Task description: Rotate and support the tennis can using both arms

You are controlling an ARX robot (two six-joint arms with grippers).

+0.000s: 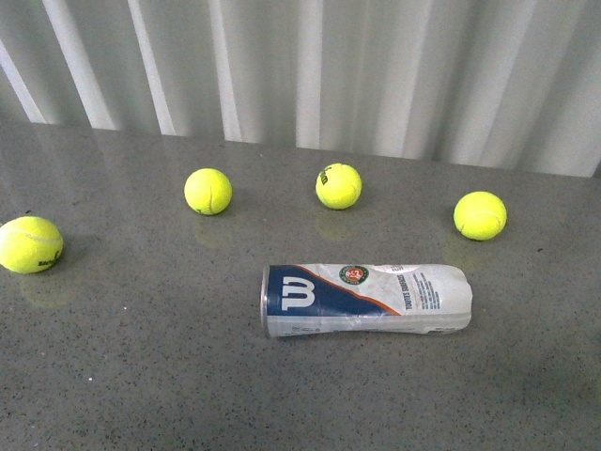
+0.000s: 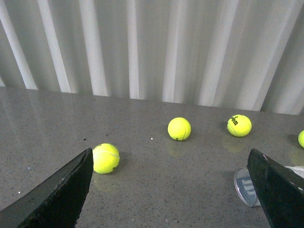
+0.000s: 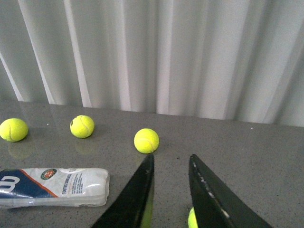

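The tennis can [image 1: 366,299] lies on its side on the grey speckled table [image 1: 141,376], touched by neither arm. In the front view its rimmed end points toward the robot's left. The label is blue at that end with a large white "W", then an orange stripe, a small round green-and-orange badge and a white field. Upright lettering there looks like "TOUTES SURFACES", and the finer print beside it is too small to read. Four yellow tennis balls [image 1: 208,191] lie beyond and beside the can, all apart from it. Two carry dark printing that cannot be made out. A white pleated backdrop [image 1: 376,66] stands behind the table. The left gripper [image 2: 169,154] is spread wide, with bare tabletop between its flat black fingers [image 2: 57,194] and nothing grasped. The can's round end, showing the "W", sits just beside the inner edge of one finger and is partly hidden by it. One ball lies close by the tip of the other finger, and the other balls lie farther out, past the tips. The right gripper [image 3: 172,157] has its fingers [image 3: 209,194] released, parted by only a narrow gap and gripping nothing. A sliver of yellow shows low in that gap, too little to identify. One ball lies just beyond its fingertips. The can lies well off to the outer side of one finger, its white end nearest.
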